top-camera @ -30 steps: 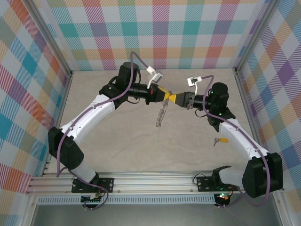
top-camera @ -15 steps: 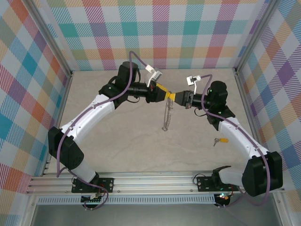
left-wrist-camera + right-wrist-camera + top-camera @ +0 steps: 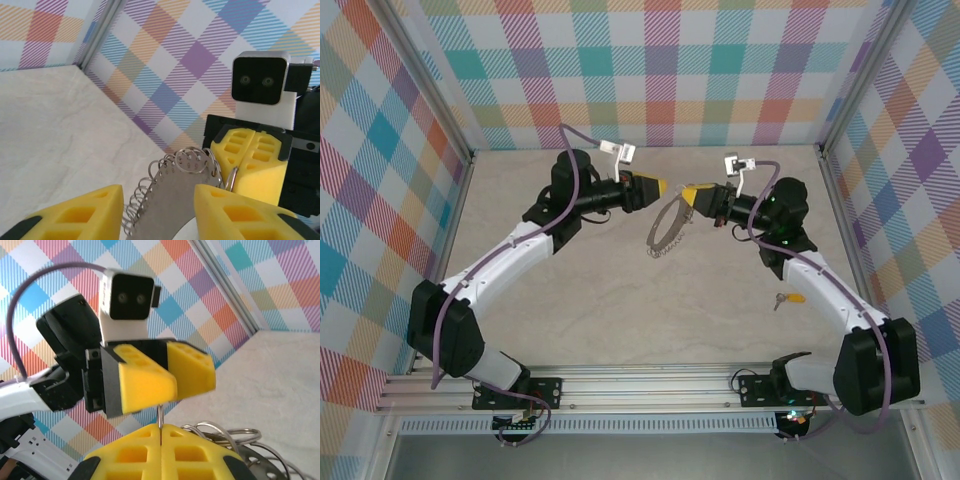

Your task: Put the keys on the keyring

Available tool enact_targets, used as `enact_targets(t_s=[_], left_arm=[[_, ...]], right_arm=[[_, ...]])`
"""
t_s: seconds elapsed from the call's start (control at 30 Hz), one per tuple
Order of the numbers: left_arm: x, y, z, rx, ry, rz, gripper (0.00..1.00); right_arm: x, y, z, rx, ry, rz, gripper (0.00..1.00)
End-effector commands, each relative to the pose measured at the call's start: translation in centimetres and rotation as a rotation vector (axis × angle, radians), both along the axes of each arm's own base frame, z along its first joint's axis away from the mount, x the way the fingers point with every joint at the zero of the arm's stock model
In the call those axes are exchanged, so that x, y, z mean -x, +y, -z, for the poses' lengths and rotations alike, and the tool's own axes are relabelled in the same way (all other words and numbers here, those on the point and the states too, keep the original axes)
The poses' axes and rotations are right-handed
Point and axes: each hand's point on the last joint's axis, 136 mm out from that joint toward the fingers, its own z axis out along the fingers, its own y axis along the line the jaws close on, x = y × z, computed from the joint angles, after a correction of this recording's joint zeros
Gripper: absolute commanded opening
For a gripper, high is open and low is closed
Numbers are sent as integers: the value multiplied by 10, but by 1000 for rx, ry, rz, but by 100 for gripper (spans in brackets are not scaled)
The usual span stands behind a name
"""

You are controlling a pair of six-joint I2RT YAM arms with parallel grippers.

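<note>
Your right pincer [image 3: 692,196] is pressed shut on the top of the keyring [image 3: 667,228], which hangs slanting toward your spread, empty left pincer [image 3: 655,187], while the key [image 3: 790,298] lies on the bench [image 3: 620,300] beside the right forearm, well apart from both.

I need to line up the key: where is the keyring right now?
In the top view, the keyring hangs near the table's centre from the shut right claw, close beside the open left claw.
</note>
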Motion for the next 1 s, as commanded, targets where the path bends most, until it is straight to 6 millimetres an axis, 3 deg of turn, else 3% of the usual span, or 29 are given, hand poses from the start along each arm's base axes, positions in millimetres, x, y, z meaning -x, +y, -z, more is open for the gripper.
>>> enact_targets(t_s=[0.0,0.3,0.97], left_arm=[[13,1,-41,146,-75,45,38],[13,-4,-56,287,-68,55,33],[9,-26,-40,277,-27,87,31]], right_arm=[[-3,-5,-28,-94,-130,30,0],[-18,-5,-31,-180,-124,50,0],[-29,0,-24,-196,-91,46,0]])
